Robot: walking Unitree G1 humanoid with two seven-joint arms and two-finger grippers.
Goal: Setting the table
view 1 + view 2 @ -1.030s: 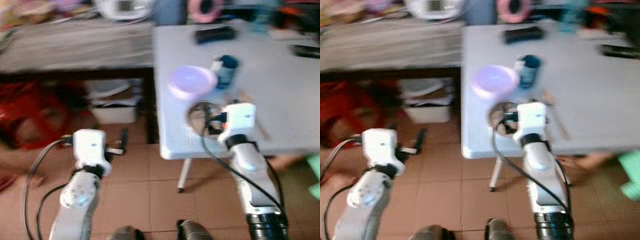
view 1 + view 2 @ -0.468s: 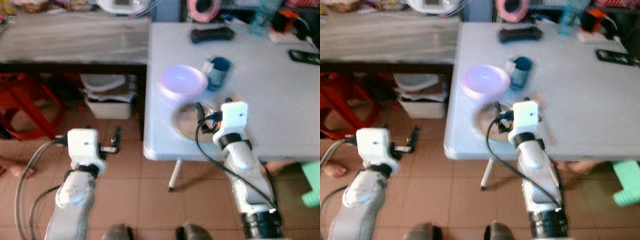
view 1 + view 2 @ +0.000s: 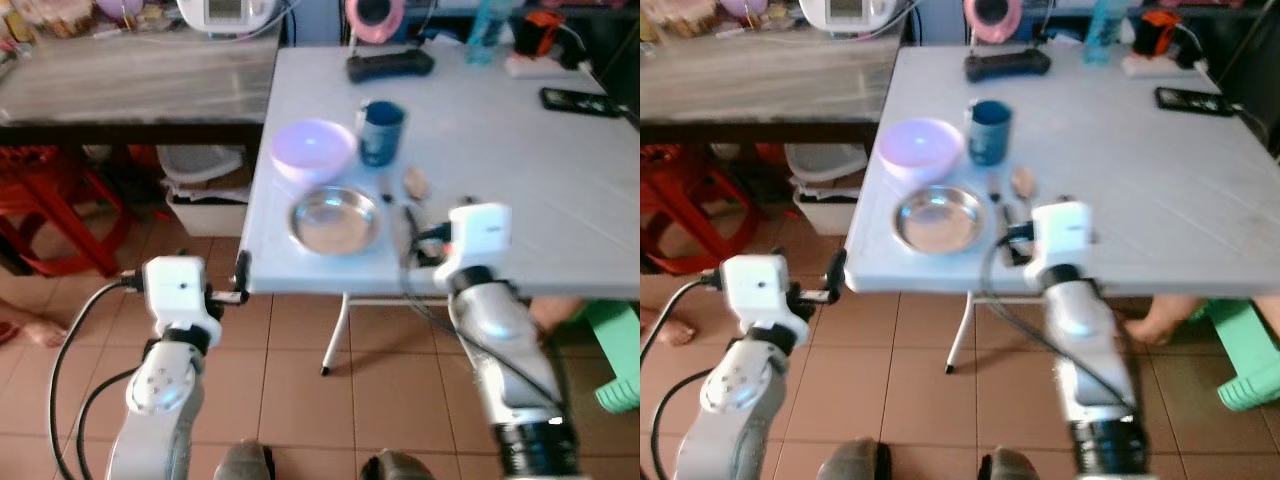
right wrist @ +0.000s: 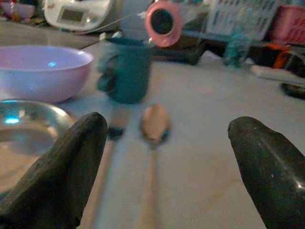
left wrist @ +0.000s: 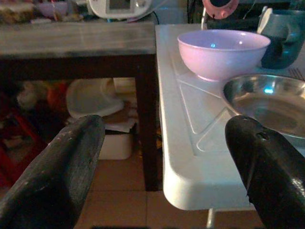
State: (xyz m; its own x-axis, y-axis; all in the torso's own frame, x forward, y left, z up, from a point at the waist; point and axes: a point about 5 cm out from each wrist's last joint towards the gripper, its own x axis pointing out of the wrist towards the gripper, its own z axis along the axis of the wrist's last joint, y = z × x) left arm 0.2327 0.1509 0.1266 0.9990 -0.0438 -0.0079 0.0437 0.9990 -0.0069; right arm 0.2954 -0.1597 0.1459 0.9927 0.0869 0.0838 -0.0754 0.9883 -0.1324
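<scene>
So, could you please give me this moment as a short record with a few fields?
surface: white folding table, on a tiled floor
place setting: metal plate near the front edge; pink bowl behind it; blue mug beside the bowl
utensils: wooden spoon lying on the table to the right of the plate
left end effector: open, off the table's front left corner, empty
right end effector: open, low over the table, pointed at the spoon, empty
person: bare foot under the table
</scene>
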